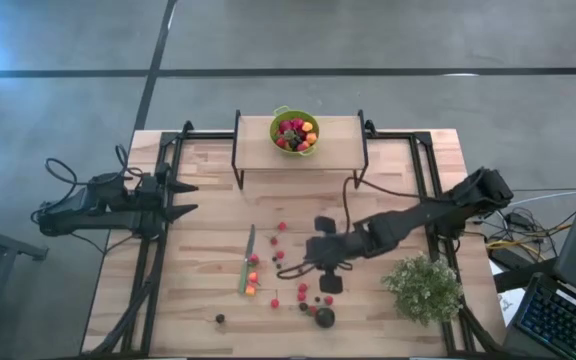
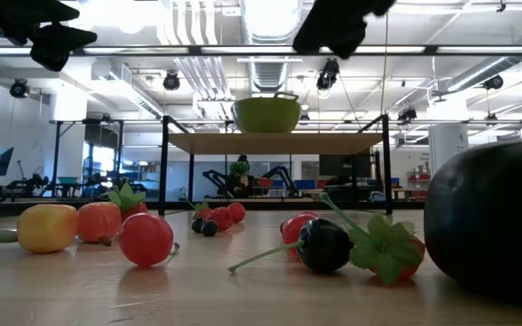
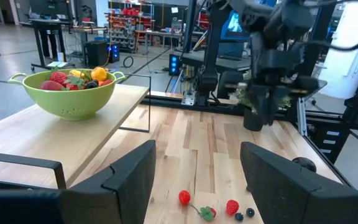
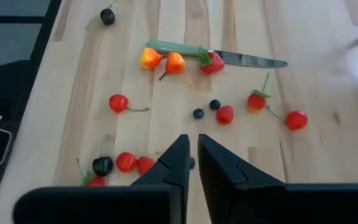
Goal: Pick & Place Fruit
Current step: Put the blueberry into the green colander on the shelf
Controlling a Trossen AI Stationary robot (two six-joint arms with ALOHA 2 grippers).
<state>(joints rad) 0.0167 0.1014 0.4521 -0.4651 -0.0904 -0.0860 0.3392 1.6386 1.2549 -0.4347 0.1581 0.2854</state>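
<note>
the fruit (image 1: 286, 262) is scattered loose over the near middle of the wooden table (image 1: 208, 215): mostly small red pieces, a few dark berries, two orange-yellow ones lying against the green-handled knife (image 1: 247, 262), and a bigger dark round one (image 1: 324, 317) near the front edge. one small dark piece (image 1: 220, 319) is set apart toward the front left. more fruit is heaped in a green bowl (image 1: 295, 131) on the raised shelf (image 1: 338, 143) at the back.

the right gripper (image 4: 192, 155) is held above the scattered pieces, fingers drawn almost together with only a thin gap between them; nothing is seen clamped. red and dark pieces lie just beside it.

the left gripper (image 3: 196, 171) is parked at the table's left edge, fingers spread wide apart, empty, pointed across the table.

a bushy pale-green plant (image 1: 424, 288) stands at the front right.
</note>
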